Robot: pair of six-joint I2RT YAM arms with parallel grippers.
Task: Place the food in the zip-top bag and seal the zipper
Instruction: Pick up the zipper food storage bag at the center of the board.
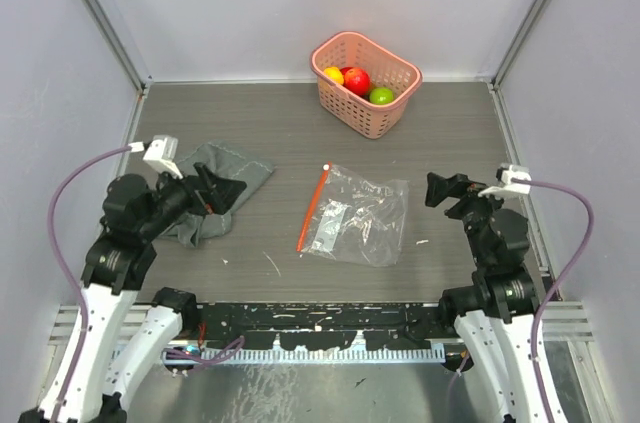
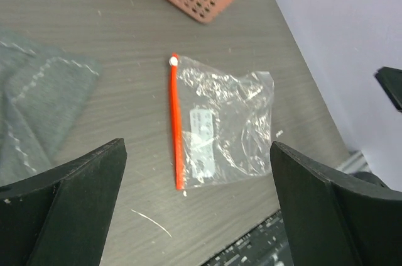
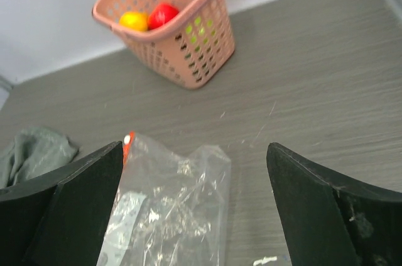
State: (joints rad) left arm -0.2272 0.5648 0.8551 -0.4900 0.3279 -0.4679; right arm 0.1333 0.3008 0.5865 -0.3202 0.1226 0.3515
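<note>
Presently, with left gripper (image 1: 228,186) and right gripper (image 1: 441,194) both spread wide and empty, advise pinning zip-top bag (image 1: 362,215) beside zipper (image 1: 312,208) at left, then lifting food (image 1: 357,80) from far basket (image 1: 360,113).

This is looking like a robotics lab test cell: plain pale panels (image 1: 300,3) on aluminium posts (image 1: 100,13) are enclosing a grey wood-grain table (image 1: 260,113), with the cabled left arm (image 1: 135,208) and right arm (image 1: 500,233) sitting on metal rails (image 1: 580,315).

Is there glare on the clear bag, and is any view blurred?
Top external: even light, sharp, small white glints on the zip-top bag. Left wrist: bag sharp, stronger glints on its creases. Right wrist: softer; the pink basket looks slightly blurred.
</note>
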